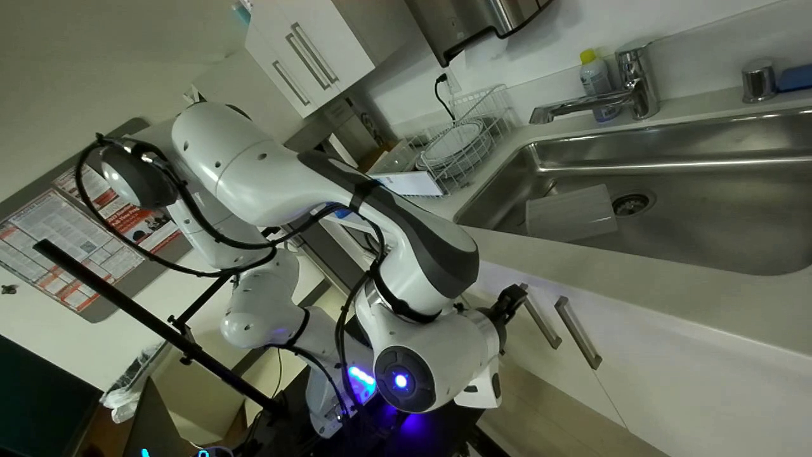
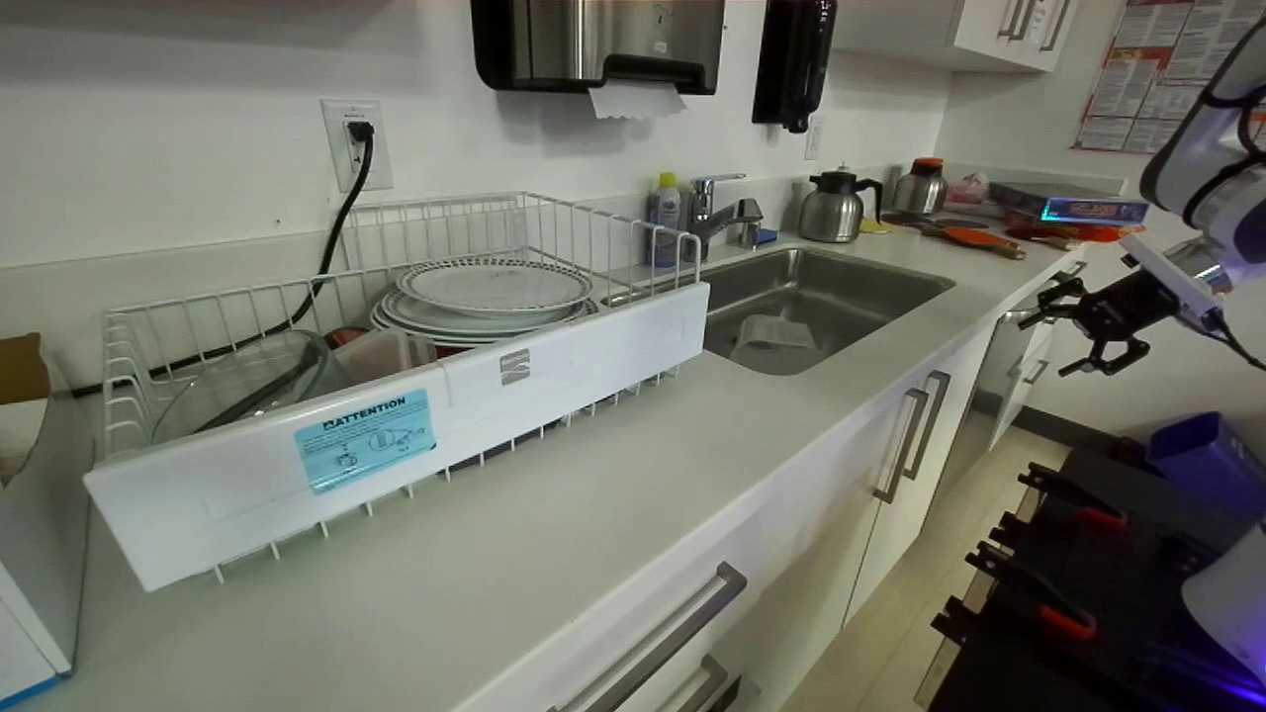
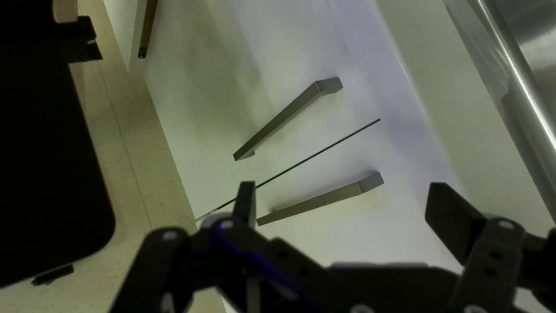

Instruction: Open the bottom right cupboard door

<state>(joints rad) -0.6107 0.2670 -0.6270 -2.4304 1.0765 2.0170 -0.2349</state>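
The bottom right cupboard door (image 3: pixel 356 234) is a flat white panel in the lower middle of the wrist view. It looks shut, and also shows in both exterior views (image 1: pixel 698 387) (image 2: pixel 905 499). Its silver bar handle (image 3: pixel 309 205) lies between and beyond my fingertips, apart from them. The twin door (image 3: pixel 204 121) with its own bar handle (image 3: pixel 278 121) is above it in the wrist view, across a dark seam. My gripper (image 3: pixel 339 208) is open and empty, facing the doors. It also shows in both exterior views (image 1: pixel 509 298) (image 2: pixel 1050 341), held off the cupboard front.
The white counter (image 3: pixel 417 56) overhangs above the doors, with the steel sink (image 1: pixel 685 247) set in it. A dish rack (image 2: pixel 554 356) stands on the counter. The dark robot stand (image 3: pixel 47 174) lies close by at left in the wrist view. A white panel (image 3: pixel 124 26) juts out at top left.
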